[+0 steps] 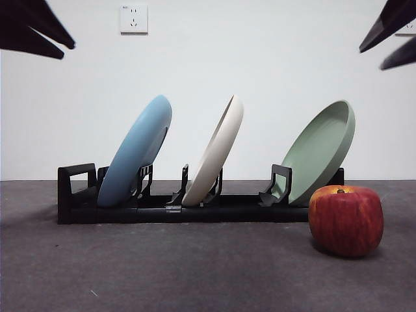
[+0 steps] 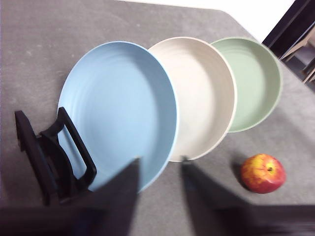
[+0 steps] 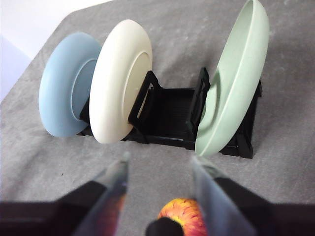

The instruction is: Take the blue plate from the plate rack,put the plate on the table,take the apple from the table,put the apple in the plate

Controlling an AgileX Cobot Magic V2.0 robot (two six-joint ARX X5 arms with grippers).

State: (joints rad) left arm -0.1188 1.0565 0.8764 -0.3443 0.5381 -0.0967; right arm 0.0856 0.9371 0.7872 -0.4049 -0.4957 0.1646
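Observation:
The blue plate [image 1: 135, 151] leans in the left slot of the black plate rack [image 1: 182, 207]. It also shows in the left wrist view [image 2: 120, 110] and the right wrist view [image 3: 61, 97]. The red apple [image 1: 346, 220] stands on the table [image 1: 195, 273] right of the rack, in front of the green plate. My left gripper [image 2: 160, 162] is open, high above the blue plate's rim. My right gripper [image 3: 158, 164] is open, high above the apple [image 3: 184, 216]. Both hold nothing and show only as black tips at the front view's top corners.
A cream-white plate [image 1: 216, 151] leans in the rack's middle slot and a sage-green plate [image 1: 320, 151] in the right slot. The rack's block-shaped handle [image 1: 75, 188] is at its left end. A white wall with a socket [image 1: 133, 19] stands behind.

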